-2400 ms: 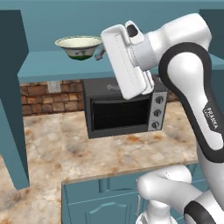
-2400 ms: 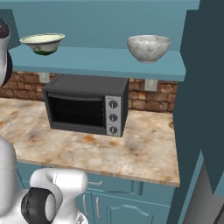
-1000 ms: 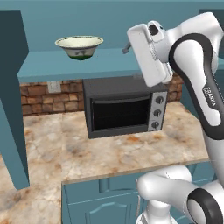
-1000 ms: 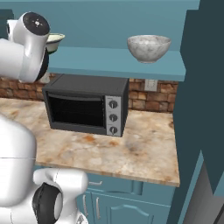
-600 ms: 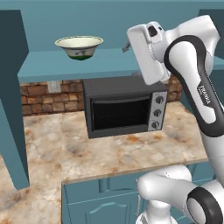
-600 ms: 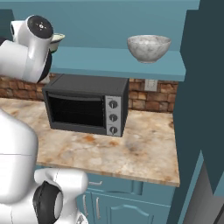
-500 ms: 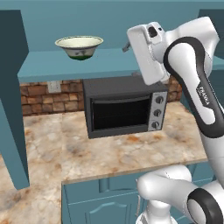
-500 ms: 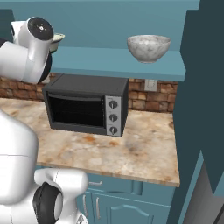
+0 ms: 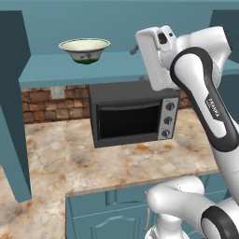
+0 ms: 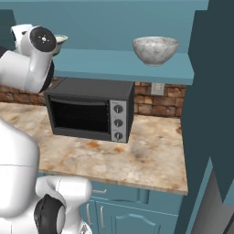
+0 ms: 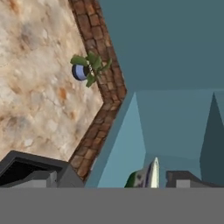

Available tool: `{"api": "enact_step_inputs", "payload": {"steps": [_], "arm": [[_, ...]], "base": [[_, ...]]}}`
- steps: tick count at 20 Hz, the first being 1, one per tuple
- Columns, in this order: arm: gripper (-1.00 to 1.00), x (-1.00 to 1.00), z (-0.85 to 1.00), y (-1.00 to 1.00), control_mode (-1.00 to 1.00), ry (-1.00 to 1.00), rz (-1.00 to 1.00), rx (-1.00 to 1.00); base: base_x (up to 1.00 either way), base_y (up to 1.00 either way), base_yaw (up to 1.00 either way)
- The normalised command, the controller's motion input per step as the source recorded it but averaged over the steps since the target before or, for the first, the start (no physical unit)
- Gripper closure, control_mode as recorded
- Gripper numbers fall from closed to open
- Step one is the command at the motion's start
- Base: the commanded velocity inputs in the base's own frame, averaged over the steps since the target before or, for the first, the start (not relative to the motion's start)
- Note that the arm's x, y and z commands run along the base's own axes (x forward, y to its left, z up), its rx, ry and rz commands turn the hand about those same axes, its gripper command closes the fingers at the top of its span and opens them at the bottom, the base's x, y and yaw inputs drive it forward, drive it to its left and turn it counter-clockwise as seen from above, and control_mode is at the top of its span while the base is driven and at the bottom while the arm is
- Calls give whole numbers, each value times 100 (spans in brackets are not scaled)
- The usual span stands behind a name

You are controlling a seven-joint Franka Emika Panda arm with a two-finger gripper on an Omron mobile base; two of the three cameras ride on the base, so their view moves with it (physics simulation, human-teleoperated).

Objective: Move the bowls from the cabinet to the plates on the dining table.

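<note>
While both bowls sit on the cabinet shelf [image 9: 70, 70], nothing has yet been carried toward the dining table — by my reading this is the reach for the first bowl. Taking the microwave [image 9: 133, 114] as landmark: the yellow-green bowl [image 9: 84, 49] stands upright on the shelf above the microwave's left end as the left base view has it, and the marbled bowl [image 10: 155, 50] stands on the same shelf above and just past the microwave's knob end in the right base view. The two are well apart.

The robot's hand is raised to shelf height, above the microwave's knob side in the left base view, and in front of the yellow-green bowl in the right base view. In the hand view the gripper [image 11: 109, 177] shows one finger [image 11: 41, 173] on each side of a pale rim seen edge-on, a bowl rim [image 11: 151, 175] low between them — which bowl I cannot say for sure, though green shows on it. Whether the fingers are parted wide or already pinching, I cannot tell. A round bowl has no long axis, so the rim's near edge is what matters. A small potted plant [image 11: 87, 68] rests on the stone counter [image 9: 70, 154], away from the microwave.
</note>
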Motion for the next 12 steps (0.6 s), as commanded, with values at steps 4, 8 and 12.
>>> {"api": "enact_step_inputs", "payload": {"steps": [4,8,12], "arm": [[-100,29,0,0,-100,-5,-1,0],[-100,33,0,0,-100,-1,-2,-1],[-100,28,4,0,-100,0,-4,0]], "base": [[0,0,0],[0,0,0],[0,0,0]]}}
